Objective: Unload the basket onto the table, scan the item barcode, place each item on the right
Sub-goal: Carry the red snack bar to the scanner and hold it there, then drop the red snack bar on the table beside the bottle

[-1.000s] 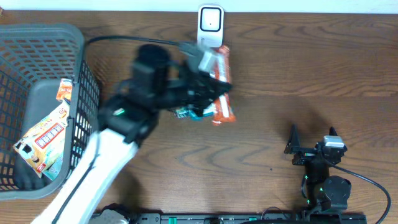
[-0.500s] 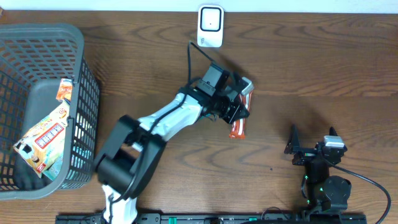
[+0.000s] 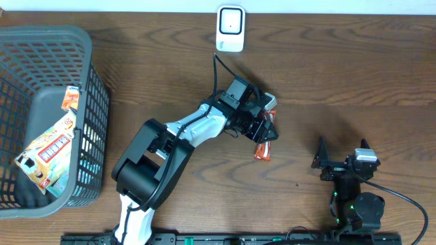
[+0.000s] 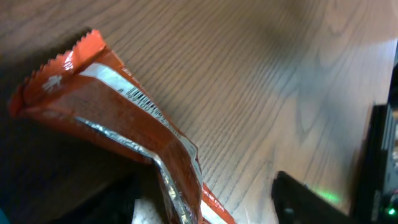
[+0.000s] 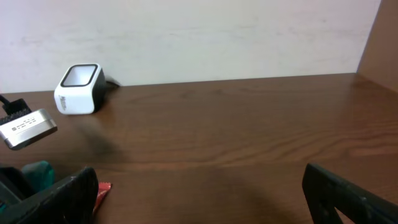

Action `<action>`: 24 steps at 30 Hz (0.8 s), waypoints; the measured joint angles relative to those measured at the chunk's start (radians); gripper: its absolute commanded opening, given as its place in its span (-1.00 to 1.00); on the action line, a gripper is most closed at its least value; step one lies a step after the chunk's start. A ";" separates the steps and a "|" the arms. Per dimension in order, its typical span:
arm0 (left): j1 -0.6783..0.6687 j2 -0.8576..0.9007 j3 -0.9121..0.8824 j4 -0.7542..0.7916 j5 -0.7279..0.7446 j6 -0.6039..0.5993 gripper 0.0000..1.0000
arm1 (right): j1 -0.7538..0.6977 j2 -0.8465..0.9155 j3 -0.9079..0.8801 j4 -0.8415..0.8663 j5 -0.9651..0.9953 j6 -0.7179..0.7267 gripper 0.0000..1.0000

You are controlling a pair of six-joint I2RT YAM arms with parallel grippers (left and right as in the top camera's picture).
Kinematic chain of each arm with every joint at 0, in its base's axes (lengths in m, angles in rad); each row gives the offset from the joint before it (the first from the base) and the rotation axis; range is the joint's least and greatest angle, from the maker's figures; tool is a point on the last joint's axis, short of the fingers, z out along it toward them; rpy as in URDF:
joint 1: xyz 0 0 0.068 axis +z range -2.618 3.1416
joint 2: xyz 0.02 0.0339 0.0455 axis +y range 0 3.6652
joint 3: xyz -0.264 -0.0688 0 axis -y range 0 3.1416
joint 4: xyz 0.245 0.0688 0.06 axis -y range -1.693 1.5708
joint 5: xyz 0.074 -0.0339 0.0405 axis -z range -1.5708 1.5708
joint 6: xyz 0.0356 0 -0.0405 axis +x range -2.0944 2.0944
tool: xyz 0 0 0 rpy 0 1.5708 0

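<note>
The left claw [image 3: 264, 133] is seen parted around a crinkled orange foil snack packet [image 4: 81, 99]. The right claw [image 3: 342, 154] is held wide apart.

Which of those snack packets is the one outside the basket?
The red-orange wrapper, out on the wooden table at the left tool. The other packets all sit inside the grey basket.

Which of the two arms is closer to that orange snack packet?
Left. The left gripper is right over the orange snack packet; the right gripper sits apart, to its right.
</note>
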 measured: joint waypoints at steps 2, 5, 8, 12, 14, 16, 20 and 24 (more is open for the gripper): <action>0.000 -0.003 0.000 0.000 -0.001 -0.009 0.40 | 0.000 0.000 0.000 0.000 0.000 0.000 0.98; 0.000 -0.028 0.000 -0.008 -0.012 -0.016 0.42 | 0.000 0.000 0.000 0.000 0.000 0.000 0.98; 0.000 -0.104 0.000 -0.047 -0.078 -0.015 0.53 | 0.000 0.000 0.000 0.000 0.000 0.000 0.99; 0.000 -0.279 0.000 -0.127 -0.253 -0.016 0.85 | 0.000 0.000 0.000 0.000 0.000 0.000 0.98; 0.002 -0.376 0.000 -0.162 -0.357 -0.014 0.98 | 0.000 0.000 0.000 0.000 0.000 0.000 0.98; 0.010 -0.478 0.000 -0.191 -0.478 -0.019 1.00 | 0.000 0.000 0.000 0.000 0.000 0.000 0.99; 0.082 -0.673 0.000 -0.201 -0.698 -0.046 0.99 | 0.000 0.000 0.000 0.000 0.000 0.000 0.98; 0.261 -0.843 0.000 -0.212 -0.850 -0.139 0.97 | 0.000 0.000 0.000 0.000 0.000 0.000 0.98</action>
